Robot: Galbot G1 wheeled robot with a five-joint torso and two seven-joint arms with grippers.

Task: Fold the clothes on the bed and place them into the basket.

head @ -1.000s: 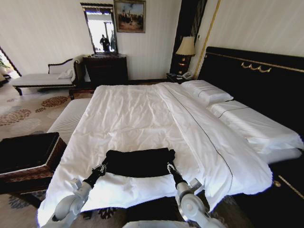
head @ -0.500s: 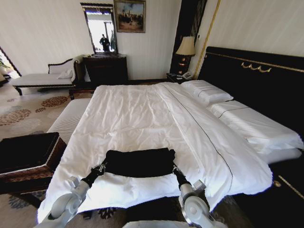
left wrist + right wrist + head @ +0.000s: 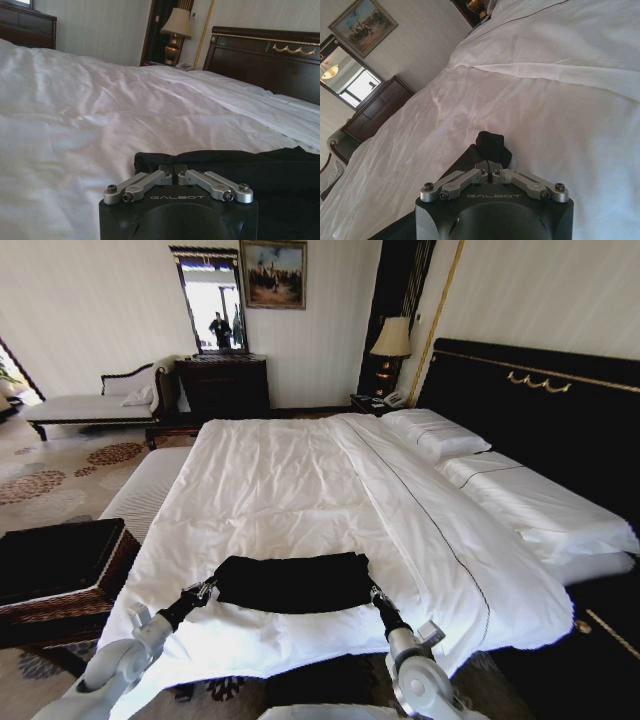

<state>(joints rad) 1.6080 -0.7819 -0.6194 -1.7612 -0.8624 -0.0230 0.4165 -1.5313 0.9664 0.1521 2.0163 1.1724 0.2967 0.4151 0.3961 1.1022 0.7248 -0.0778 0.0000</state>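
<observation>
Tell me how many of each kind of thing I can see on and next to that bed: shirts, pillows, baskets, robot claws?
Black shirts: 1, the T-shirt, lying on the white duvet.
White pillows: 2, one farther off, one nearer.
Wicker baskets: 1, the basket beside the bed.
Robot claws: 2, the left claw and the right claw, each shut on a near corner of the T-shirt.
Total: 6.

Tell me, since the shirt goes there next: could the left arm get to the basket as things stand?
Probably yes: the basket stands open-topped beside the bed on that side, but the left gripper is shut on the T-shirt.
</observation>
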